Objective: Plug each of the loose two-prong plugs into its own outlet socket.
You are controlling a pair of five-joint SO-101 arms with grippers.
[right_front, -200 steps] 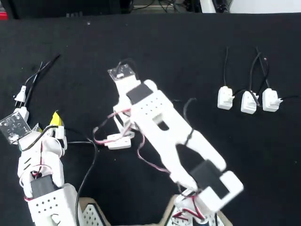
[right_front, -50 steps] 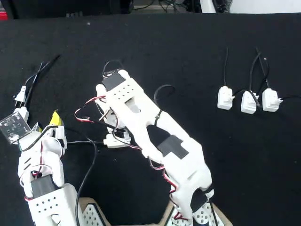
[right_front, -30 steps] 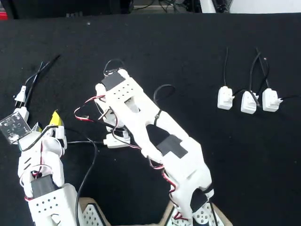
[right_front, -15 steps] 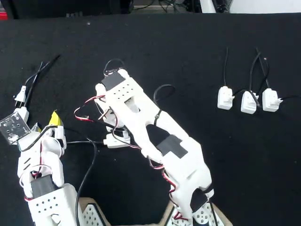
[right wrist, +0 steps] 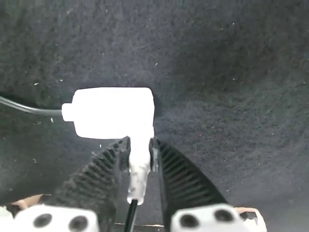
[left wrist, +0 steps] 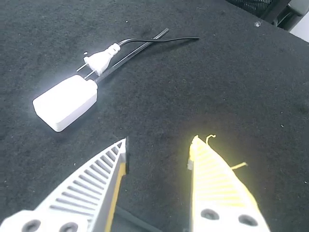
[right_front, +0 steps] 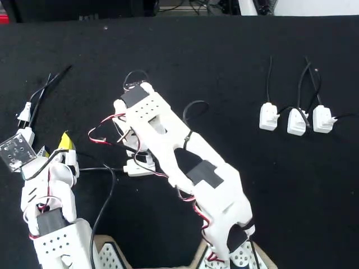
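Note:
In the right wrist view my right gripper (right wrist: 140,144) is shut on a white two-prong plug (right wrist: 139,166). The plug's front end meets a white outlet socket (right wrist: 113,112) lying on the black cloth. From above, that socket (right_front: 140,167) peeks out under the right arm (right_front: 168,145). My left gripper (left wrist: 158,144) hangs open above bare cloth. Beyond it lie a second white socket (left wrist: 65,102) and a loose white plug (left wrist: 99,60), prongs pointing at the socket but apart from it. In the high view that plug (right_front: 23,114) is at the far left.
Three white sockets (right_front: 295,121) with plugs and black cords stand in a row at the right of the black table cloth (right_front: 224,61). A black cable (right_front: 104,202) runs down along the right side of the left arm. The left arm (right_front: 47,196) sits at the lower left.
Since the oldest frame the right arm has swung left and stretched low over the middle socket. Over the last second nothing has moved.

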